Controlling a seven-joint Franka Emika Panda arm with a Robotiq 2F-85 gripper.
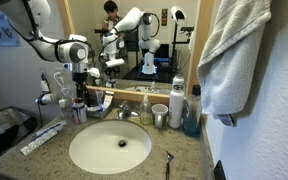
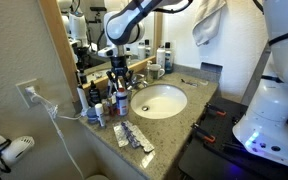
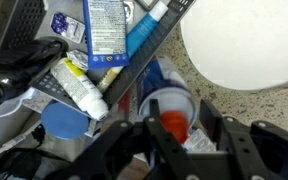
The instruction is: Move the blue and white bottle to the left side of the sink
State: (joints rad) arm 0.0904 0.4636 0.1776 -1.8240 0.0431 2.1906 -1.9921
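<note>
The blue and white bottle (image 3: 167, 108) with a reddish-orange top stands upright among clutter on the counter beside the round white sink (image 3: 246, 48). In the wrist view my gripper (image 3: 179, 128) is open, directly above the bottle. Its fingers straddle the orange top, with a gap on one side. In both exterior views the gripper (image 1: 81, 90) (image 2: 119, 86) hangs just over the bottle (image 1: 81, 108) (image 2: 121, 103), next to the sink (image 1: 84, 150) (image 2: 176, 108). The bottle's lower body is visible down to the counter.
Tubes, a blue cap (image 3: 64, 120) and a blue-labelled box (image 3: 106, 30) crowd round the bottle. A taller white bottle with a white cap (image 1: 177, 100), a blue translucent bottle (image 1: 191, 116) and a cup (image 1: 160, 115) stand across the sink. The chrome faucet (image 1: 124, 112) is behind the basin. Pill packs (image 2: 134, 137) lie near the counter edge.
</note>
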